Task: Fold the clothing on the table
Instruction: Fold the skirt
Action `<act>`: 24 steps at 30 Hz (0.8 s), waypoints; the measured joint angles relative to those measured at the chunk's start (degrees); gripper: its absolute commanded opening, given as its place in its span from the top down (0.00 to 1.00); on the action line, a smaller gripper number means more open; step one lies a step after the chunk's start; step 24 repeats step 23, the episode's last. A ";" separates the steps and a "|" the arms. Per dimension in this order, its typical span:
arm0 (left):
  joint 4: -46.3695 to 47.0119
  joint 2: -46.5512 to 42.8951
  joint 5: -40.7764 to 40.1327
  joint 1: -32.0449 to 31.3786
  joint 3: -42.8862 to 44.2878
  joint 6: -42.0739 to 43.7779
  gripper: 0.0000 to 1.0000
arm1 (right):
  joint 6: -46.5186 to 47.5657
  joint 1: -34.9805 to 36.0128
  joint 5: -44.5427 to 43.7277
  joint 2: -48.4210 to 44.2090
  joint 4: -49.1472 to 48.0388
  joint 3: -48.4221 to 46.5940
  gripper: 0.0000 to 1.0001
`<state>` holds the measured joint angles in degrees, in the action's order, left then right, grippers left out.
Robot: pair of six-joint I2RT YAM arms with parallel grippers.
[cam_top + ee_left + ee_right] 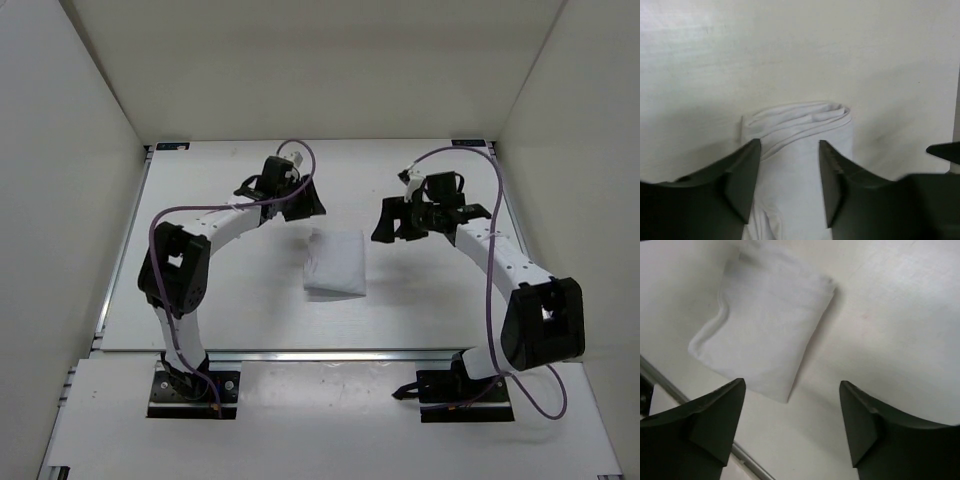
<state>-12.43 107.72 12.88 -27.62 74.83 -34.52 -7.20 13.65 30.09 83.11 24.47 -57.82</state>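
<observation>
The plain white, thin, soft fabric clothing (335, 263) lies near the middle of the large flat matte white table (230, 300), gathered into a compact rectangular packet of several layers. Rolled, stacked edges are seen at its far end in the left wrist view.

The left gripper (303, 203) is placed just off the packet's corner at about 11 o'clock. Its dark fingers (742, 175) are spread, and fabric shows through the gap beneath them, but nothing is pinched. The right gripper (385, 222) is held near the packet at about 2 o'clock. Its claw is spread wide over bare table and nothing is held.

The folding is judged to be nearly or fully done, so the step in hand appears to be a clean parting from the cloth.

- **Withdrawal:** Both claws are best lifted straight up before being drawn outward toward 9 and 3 o'clock, so that no fingertip drags the top layer.
- **Left claw:** Extra care is needed here, since it is the closer one to the layered edge.
- **Loose end:** Should the end at 12 o'clock look loose, it is better pressed flat lightly than regripped.
</observation>
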 measured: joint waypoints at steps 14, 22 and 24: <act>-19.65 -22.27 -15.10 1.14 -4.63 12.28 0.01 | 2.10 -9.09 -8.79 -7.89 3.37 2.82 0.22; -25.90 -32.63 -16.57 0.46 -27.12 10.19 0.01 | 2.27 -6.58 -9.86 -8.44 4.24 7.37 0.14; -26.58 -34.25 -16.57 0.39 -28.04 9.81 0.01 | 2.25 -6.21 -9.86 -8.59 4.22 7.69 0.12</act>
